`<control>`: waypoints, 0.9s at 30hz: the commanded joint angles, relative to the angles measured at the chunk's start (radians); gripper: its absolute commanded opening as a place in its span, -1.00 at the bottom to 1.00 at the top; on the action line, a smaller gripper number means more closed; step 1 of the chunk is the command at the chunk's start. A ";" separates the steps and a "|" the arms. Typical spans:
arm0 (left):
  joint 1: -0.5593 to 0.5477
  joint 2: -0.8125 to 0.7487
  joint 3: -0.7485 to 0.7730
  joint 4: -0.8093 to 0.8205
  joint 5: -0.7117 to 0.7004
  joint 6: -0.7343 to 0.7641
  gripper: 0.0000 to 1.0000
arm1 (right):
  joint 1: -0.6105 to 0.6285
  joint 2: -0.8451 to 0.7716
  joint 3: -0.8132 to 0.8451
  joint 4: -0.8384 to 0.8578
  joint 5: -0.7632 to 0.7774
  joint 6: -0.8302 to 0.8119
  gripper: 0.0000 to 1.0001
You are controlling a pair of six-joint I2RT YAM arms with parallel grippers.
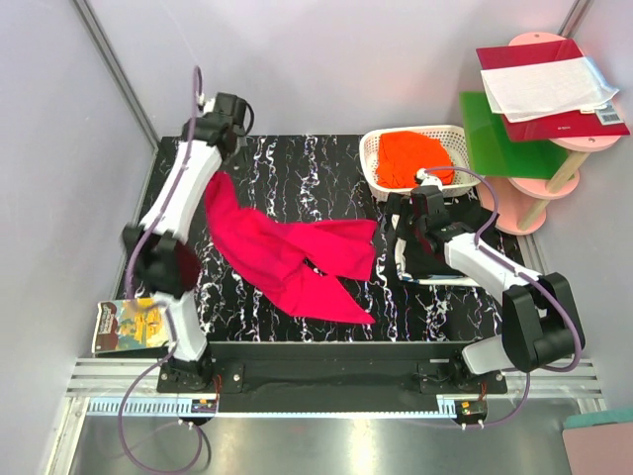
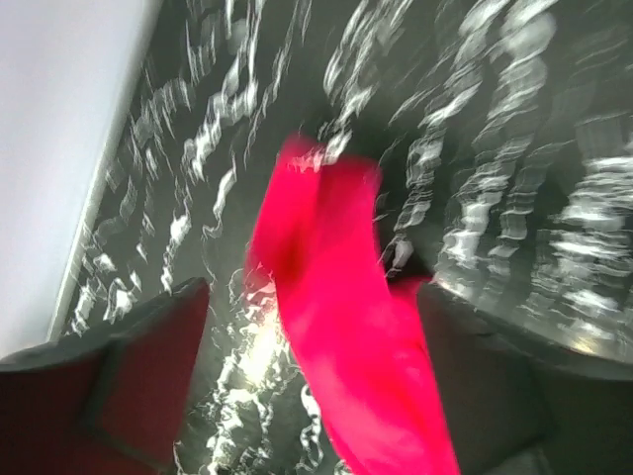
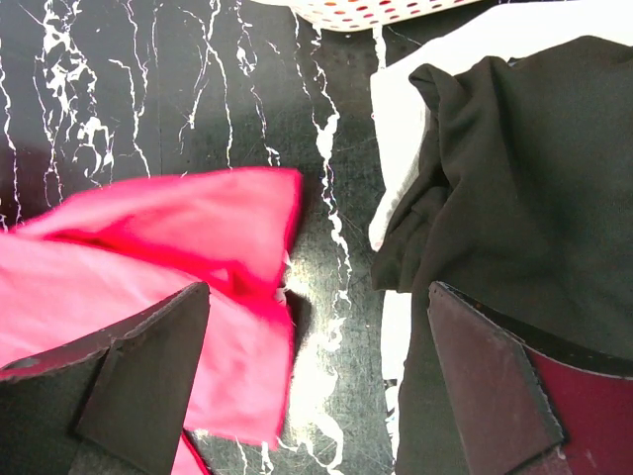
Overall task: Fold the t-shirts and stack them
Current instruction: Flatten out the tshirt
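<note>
A pink t-shirt lies crumpled across the middle of the black marbled table. Its left end is below my left gripper. In the left wrist view the shirt runs between the fingers of that gripper, which stand wide apart; the view is blurred. My right gripper is open and empty. In the right wrist view it hovers over bare table between the pink shirt's right edge and a black shirt lying on a white one.
A white basket holding an orange shirt stands at the back right; its rim shows in the right wrist view. A colourful book lies at the front left. A pink shelf stand with a red folder is off the table's right.
</note>
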 commanded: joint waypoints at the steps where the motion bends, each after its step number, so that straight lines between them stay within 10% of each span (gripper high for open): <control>1: 0.007 0.083 0.029 -0.082 0.070 -0.098 0.98 | 0.000 -0.016 0.008 0.028 -0.024 0.017 0.99; 12: -0.547 -0.245 -0.505 0.270 0.190 -0.171 0.75 | 0.000 -0.024 0.005 -0.004 -0.160 0.013 0.99; 27: -0.618 -0.358 -0.852 0.279 0.102 -0.325 0.79 | 0.138 0.192 0.011 -0.066 -0.449 0.061 0.68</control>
